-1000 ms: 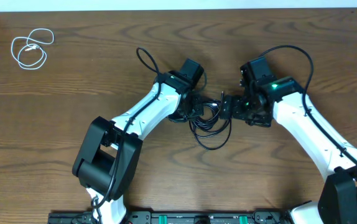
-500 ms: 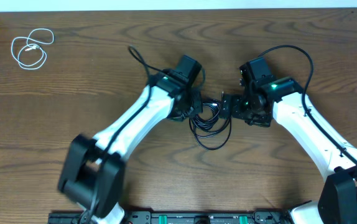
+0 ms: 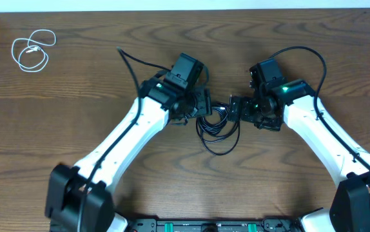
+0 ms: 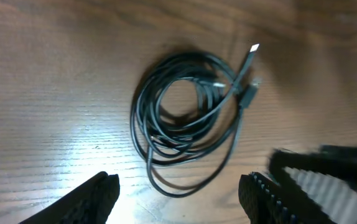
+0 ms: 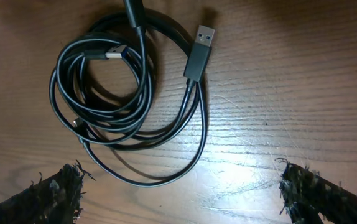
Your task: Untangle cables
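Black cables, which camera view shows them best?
Right wrist: the black cables fill the frame sharply, with their plugs clear. Left wrist shows them whole but blurred. Overhead shows them small, with no plug detail.

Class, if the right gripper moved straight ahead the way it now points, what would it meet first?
Probably the coiled black cables ahead of the right gripper; depth is unclear.

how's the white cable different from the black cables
The white cable lies alone at the far left; the black cables sit in the middle. The white cable is a small loose coil; the black cables form a bigger, overlapping bundle. Both lie flat on the table, ungripped.
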